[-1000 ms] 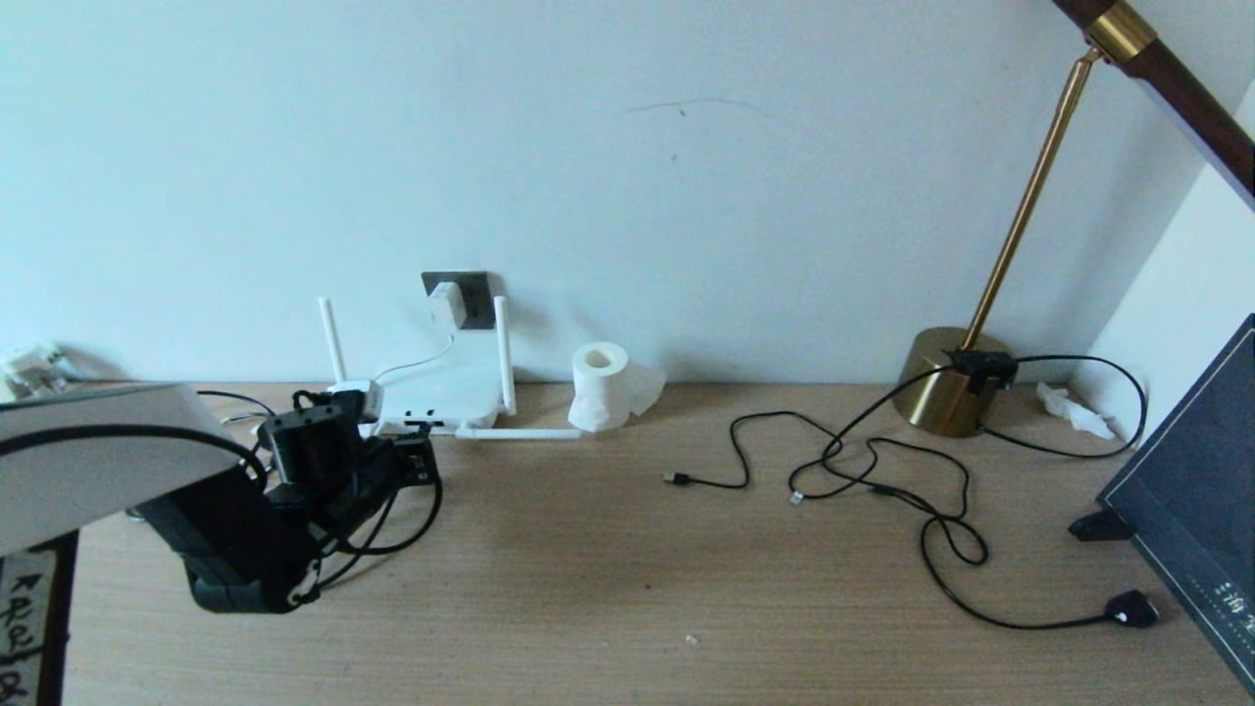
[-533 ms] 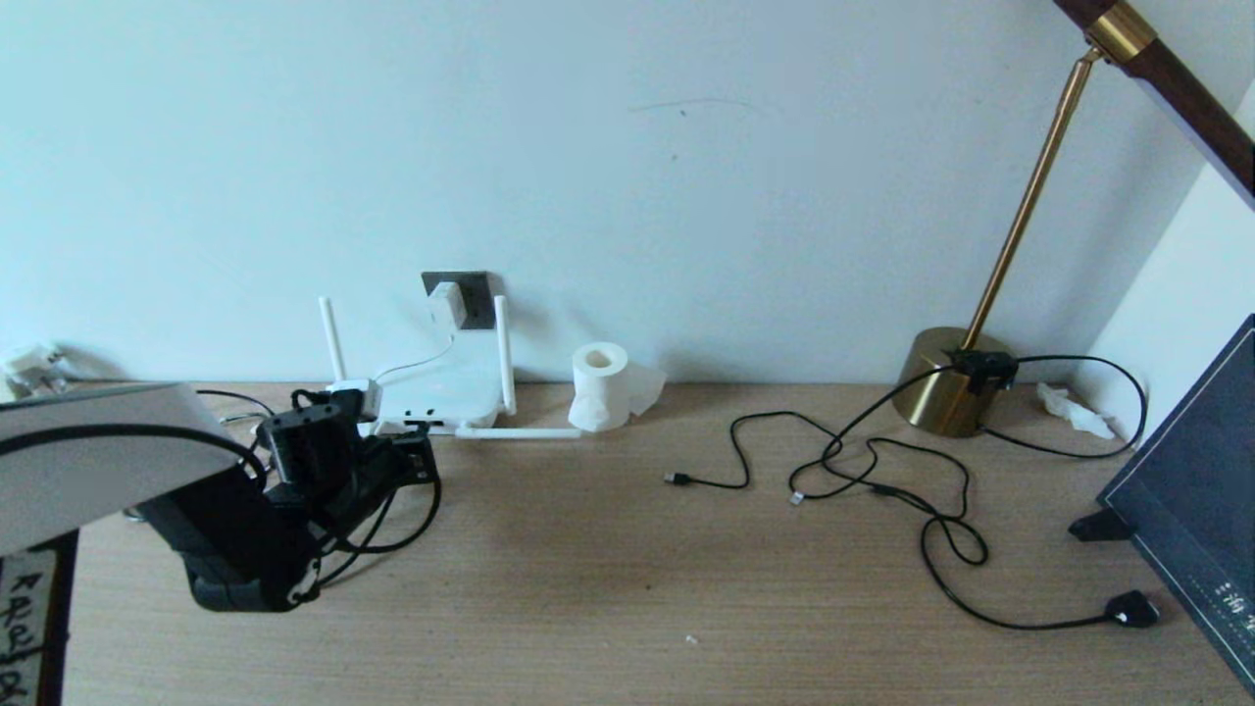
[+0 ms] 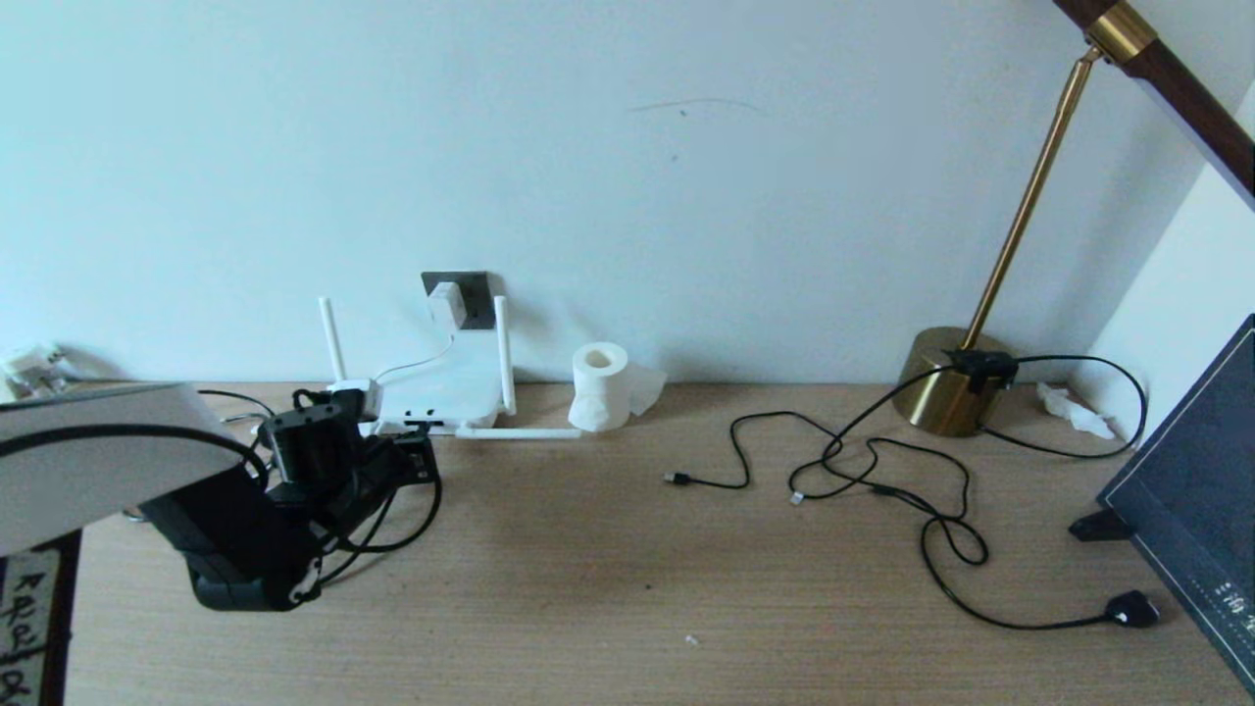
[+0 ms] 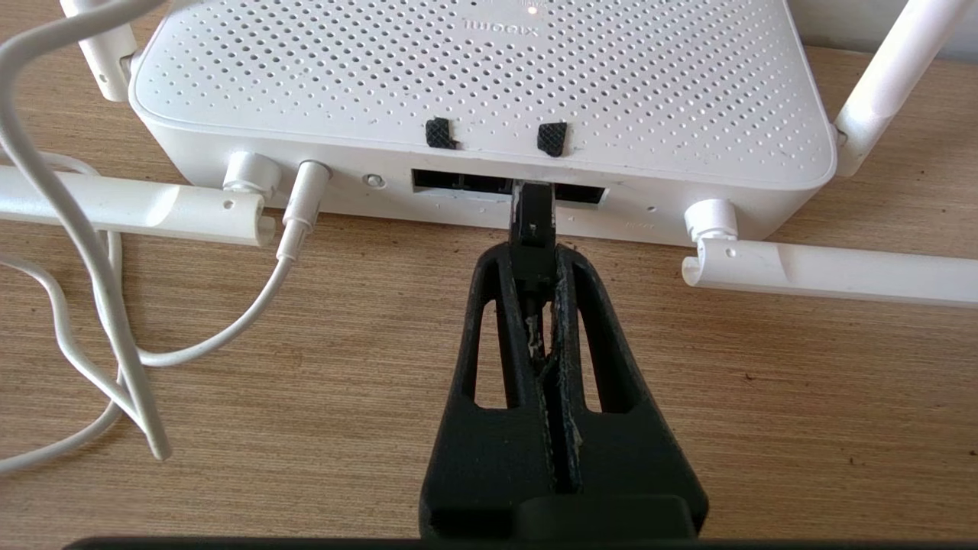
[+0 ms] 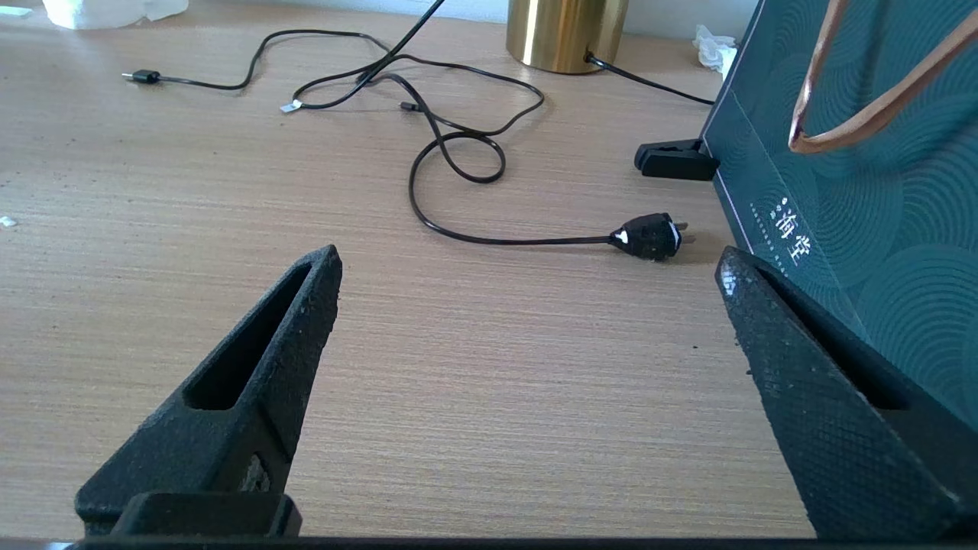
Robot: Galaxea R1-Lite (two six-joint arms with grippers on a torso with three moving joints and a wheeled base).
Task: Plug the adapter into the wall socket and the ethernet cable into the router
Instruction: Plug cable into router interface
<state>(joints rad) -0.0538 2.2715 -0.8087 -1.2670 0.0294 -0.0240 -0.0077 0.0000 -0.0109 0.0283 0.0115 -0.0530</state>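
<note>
My left claw [image 4: 535,252] pinched the ethernet cable [image 4: 532,221], its plug touching a dark port on the router's [image 4: 481,84] front. The adapter [image 3: 447,304] sat on the wall socket [image 3: 471,290], just above the router. My right claw [image 5: 527,305] was wide open above the tabletop [image 5: 497,412], far from the router.

Router front is boxed in by two flat white stick antennas [image 4: 825,269]; open wooden desk [image 3: 608,588] is left mid-table.
</note>
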